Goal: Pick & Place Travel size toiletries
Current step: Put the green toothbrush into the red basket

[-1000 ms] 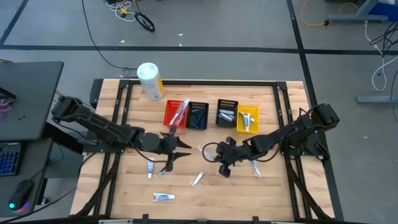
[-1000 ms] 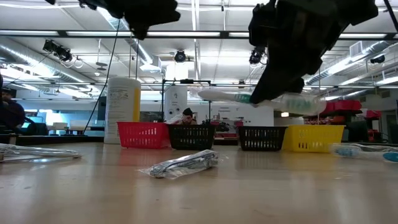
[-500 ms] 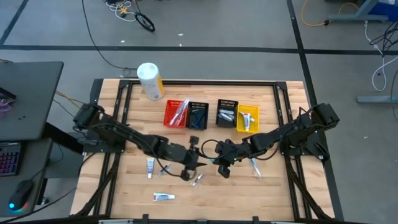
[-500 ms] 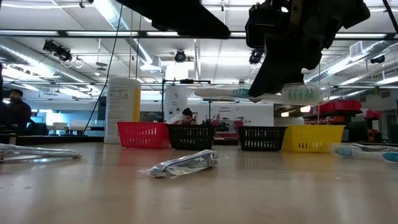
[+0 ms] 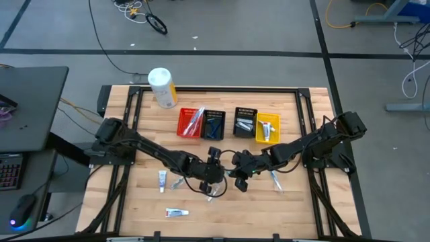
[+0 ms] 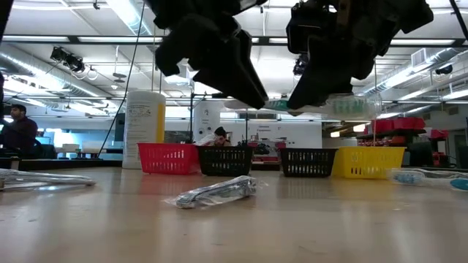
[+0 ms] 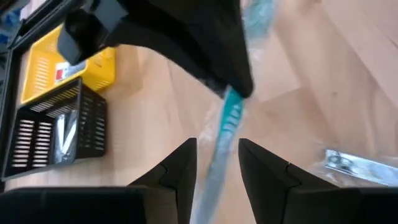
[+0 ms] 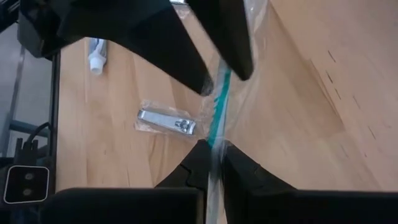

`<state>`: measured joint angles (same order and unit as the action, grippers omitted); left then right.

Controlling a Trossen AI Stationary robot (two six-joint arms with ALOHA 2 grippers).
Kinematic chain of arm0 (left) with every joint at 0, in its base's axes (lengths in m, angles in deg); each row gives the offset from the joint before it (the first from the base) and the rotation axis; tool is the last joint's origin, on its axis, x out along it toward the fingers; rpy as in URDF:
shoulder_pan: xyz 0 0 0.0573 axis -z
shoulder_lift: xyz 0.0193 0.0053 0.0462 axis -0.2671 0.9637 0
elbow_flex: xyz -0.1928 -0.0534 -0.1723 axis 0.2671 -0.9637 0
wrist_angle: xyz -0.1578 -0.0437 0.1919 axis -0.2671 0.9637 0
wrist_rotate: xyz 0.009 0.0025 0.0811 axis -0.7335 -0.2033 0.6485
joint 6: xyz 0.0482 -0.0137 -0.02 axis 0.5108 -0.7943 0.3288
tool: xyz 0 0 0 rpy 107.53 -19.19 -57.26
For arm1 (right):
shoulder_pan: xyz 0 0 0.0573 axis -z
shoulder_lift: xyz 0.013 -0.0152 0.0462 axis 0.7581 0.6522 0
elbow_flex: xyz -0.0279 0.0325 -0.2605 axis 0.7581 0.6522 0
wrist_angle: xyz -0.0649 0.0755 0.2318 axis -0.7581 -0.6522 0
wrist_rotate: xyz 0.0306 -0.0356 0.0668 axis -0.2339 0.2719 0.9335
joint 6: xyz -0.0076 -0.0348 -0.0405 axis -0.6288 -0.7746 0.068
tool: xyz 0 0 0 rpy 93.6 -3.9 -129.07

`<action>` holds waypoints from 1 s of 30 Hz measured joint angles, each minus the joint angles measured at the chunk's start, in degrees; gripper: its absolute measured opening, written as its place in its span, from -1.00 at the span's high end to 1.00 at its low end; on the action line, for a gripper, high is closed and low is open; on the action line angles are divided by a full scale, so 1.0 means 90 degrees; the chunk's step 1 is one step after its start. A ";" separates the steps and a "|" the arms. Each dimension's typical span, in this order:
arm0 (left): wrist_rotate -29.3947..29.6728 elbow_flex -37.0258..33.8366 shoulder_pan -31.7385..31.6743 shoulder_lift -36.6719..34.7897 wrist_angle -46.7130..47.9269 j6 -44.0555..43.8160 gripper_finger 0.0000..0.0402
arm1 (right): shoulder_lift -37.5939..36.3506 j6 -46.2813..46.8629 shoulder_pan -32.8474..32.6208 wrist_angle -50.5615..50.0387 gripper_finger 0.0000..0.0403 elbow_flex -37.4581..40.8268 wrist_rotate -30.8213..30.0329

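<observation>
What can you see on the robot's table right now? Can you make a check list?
Surface: wooden table, held in a dark frame.
Job's things: wrapped toothbrush held up between both grippers; tubes and packets lie loose; more sit in four bins.
Clutter: big white-and-yellow container at the back.
Grippers: right gripper shut on the toothbrush; left gripper open around its other end.
Cables: cords on the floor.
Surroundings: a person in the room behind.
</observation>
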<state>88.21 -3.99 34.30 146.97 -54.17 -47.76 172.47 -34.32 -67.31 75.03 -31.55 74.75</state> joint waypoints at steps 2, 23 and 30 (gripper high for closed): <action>-0.0006 -0.0001 -0.0042 0.0000 0.0005 -0.0031 0.36 | 0.0000 0.0001 0.0000 0.0036 0.88 0.0000 -0.0016; -0.0203 -0.0013 -0.0144 -0.0005 0.0069 0.0281 0.83 | -0.0010 -0.0292 0.0083 0.0189 0.87 -0.0002 -0.0347; -0.0073 -0.0023 -0.0150 -0.0005 0.0103 0.0318 0.78 | -0.0010 -0.0593 0.0241 0.0137 0.86 -0.0002 -0.0519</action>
<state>87.55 -4.19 32.96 146.92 -53.24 -44.91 172.39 -39.65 -65.14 76.26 -31.57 70.08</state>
